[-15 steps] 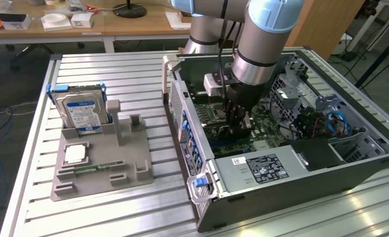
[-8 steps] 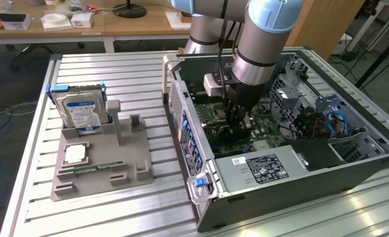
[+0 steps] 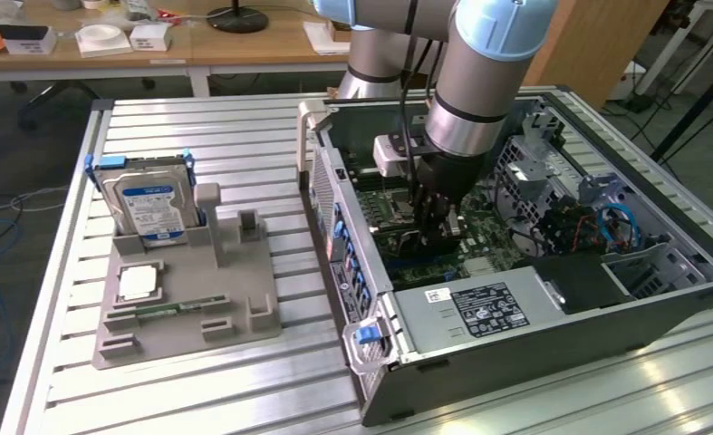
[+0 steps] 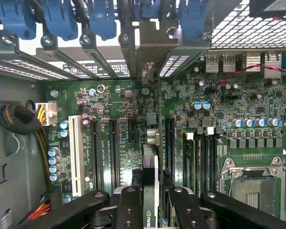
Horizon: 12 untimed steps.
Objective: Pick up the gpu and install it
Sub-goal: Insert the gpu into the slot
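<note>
My gripper (image 3: pixel 435 237) reaches down into the open computer case (image 3: pixel 646 299), over the green motherboard (image 3: pixel 392 231). It is shut on the gpu (image 4: pixel 150 171), which the wrist view shows edge-on as a thin dark card clamped between the two black fingers (image 4: pixel 129 206). The card stands upright over the motherboard (image 4: pixel 109 105), in line with the long black expansion slots (image 4: pixel 113 148). Its silver end bracket (image 4: pixel 150 45) sits at the rear slot openings, among the blue latches (image 4: pixel 102 19). Whether the card's edge is fully down in a slot is hidden.
A grey holder (image 3: pixel 187 304) lies on the slatted table at the exterior view's left, with a silver hard drive (image 3: pixel 150 204) upright, a processor (image 3: pixel 139 283) and a memory stick (image 3: pixel 168 310). The power supply (image 3: pixel 489 310) and drive cage (image 3: pixel 550 163) flank the arm inside the case.
</note>
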Each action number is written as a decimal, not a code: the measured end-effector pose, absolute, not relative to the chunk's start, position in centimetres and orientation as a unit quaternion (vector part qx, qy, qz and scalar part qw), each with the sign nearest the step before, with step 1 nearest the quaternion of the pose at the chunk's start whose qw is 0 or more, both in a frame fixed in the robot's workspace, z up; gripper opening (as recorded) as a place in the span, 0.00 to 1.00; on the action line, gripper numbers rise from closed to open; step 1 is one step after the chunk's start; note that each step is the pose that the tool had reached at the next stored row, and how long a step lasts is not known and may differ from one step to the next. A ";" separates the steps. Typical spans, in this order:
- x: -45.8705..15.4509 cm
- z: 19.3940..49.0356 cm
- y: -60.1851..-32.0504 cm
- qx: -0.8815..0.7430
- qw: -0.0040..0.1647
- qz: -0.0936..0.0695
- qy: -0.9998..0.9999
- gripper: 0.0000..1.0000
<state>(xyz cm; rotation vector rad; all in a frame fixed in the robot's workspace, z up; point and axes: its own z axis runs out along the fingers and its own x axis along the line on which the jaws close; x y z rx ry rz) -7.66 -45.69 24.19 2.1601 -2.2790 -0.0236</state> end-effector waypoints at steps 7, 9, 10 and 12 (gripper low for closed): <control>-7.6 24.9 -45.7 0.688 0.003 -0.010 -0.726 0.26; -7.5 25.0 -45.7 0.688 0.004 -0.011 -0.726 0.26; -7.5 25.0 -45.8 0.688 0.004 -0.011 -0.726 0.26; -7.5 25.1 -46.0 0.688 0.005 -0.011 -0.726 0.26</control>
